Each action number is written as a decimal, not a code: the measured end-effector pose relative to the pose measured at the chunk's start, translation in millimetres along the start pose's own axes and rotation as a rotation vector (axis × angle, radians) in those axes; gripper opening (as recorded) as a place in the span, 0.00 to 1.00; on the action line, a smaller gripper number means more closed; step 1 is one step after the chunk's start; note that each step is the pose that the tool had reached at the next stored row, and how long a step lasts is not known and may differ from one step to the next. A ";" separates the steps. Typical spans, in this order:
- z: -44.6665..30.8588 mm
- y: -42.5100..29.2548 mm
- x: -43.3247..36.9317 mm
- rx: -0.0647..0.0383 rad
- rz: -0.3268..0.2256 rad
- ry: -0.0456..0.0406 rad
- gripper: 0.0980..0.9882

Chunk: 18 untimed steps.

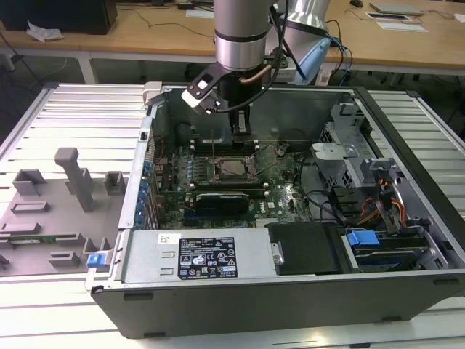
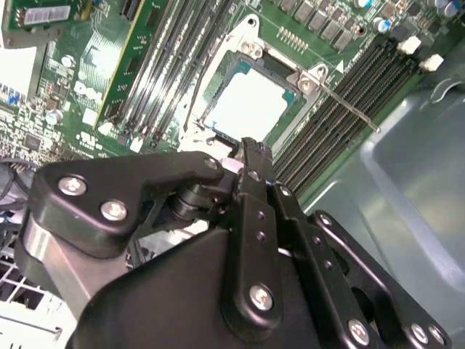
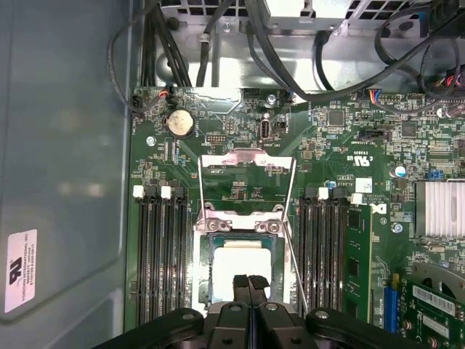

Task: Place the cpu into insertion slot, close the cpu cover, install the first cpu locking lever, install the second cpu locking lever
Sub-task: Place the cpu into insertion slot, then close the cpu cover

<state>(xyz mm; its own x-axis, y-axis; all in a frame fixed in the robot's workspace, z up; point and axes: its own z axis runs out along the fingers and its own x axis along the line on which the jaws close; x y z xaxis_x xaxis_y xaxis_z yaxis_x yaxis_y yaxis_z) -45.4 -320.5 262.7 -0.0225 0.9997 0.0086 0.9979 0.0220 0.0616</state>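
The cpu (image 3: pixel 234 263) lies flat in the insertion slot (image 3: pixel 204 270) on the green board, its pale top also visible in the second wrist view (image 2: pixel 251 102) and the exterior view (image 1: pixel 232 169). The grey cpu cover (image 2: pixel 218 78) stands open beyond the slot's far edge, the chip uncovered. Two thin wire locking levers stand unlatched: one (image 3: pixel 296 247) runs beside the slot, the other (image 3: pixel 200 189) on the opposite side. My gripper (image 3: pixel 248 280) hovers at the slot's edge, fingers shut together with nothing seen between them; it also appears in the exterior view (image 1: pixel 240 138) and the second wrist view (image 2: pixel 251 149).
Black memory slots (image 3: pixel 156 254) flank the slot on both sides. The open case has a power supply (image 1: pixel 211 258) along its front, a drive cage (image 1: pixel 349 145) and cables at the exterior view's right. A grey fixture tray (image 1: pixel 58 196) lies outside, at the exterior view's left.
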 end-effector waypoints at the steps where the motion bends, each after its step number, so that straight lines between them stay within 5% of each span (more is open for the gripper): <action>1: -0.1 0.0 0.0 0.000 0.000 -0.0002 0.01; 18: -3.1 0.2 0.0 0.000 0.000 -0.0003 0.01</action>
<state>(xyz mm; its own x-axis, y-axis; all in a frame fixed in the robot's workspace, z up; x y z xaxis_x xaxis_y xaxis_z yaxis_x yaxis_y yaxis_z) -45.4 -320.5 265.9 -0.0223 0.9997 0.0083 0.9979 0.0218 0.0614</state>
